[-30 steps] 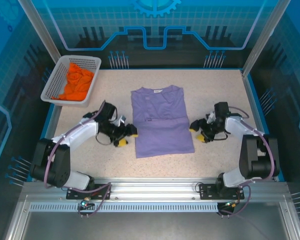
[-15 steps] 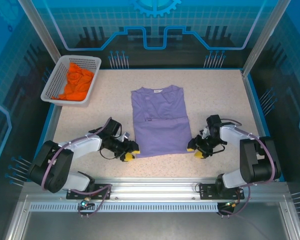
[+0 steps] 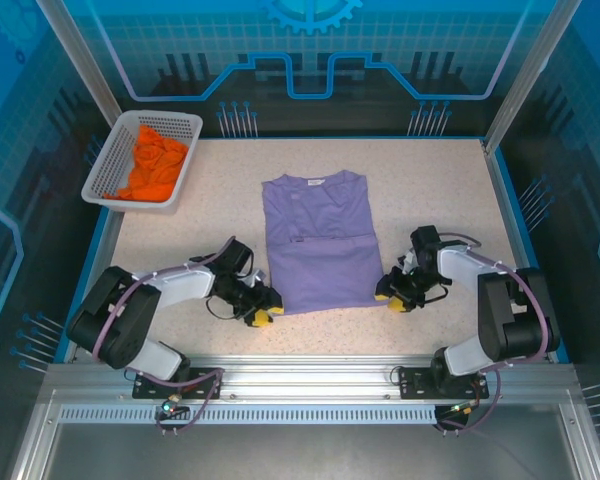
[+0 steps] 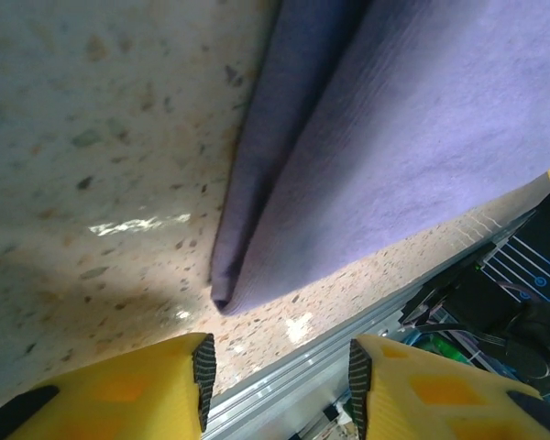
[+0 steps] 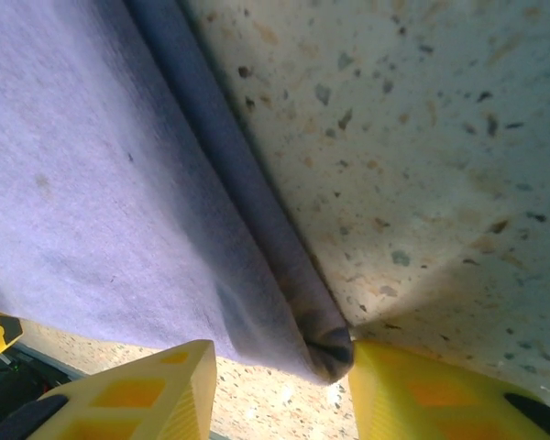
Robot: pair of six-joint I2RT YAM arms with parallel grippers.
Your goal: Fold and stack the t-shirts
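**Twin arms drop to the purple shirt's hem**

At the near side of the desk (image 3: 440,180), the left end effector (image 3: 263,308) and the right end effector (image 3: 390,297) now sit at the two near corners of the purple t-shirt (image 3: 320,250). Over the past second both have slid along the shirt's sides toward the near edge and narrowed their jaws on the way.

The left wrist view shows its jaws apart, with the hem corner just ahead of them and not yet between them; it holds nothing. The right wrist view shows the other corner lying between the tips against one side, with a gap on the other side. That one is also unclosed and not yet pinching.

The shirt lies flat at mid-desk, its sides apparently folded in, and it has not moved. A pinch on both corners, to carry the hem toward the collar, looks to be next. At the far left, the orange t-shirt (image 3: 152,165) sits crumpled in the white basket (image 3: 192,121), not yet folded.
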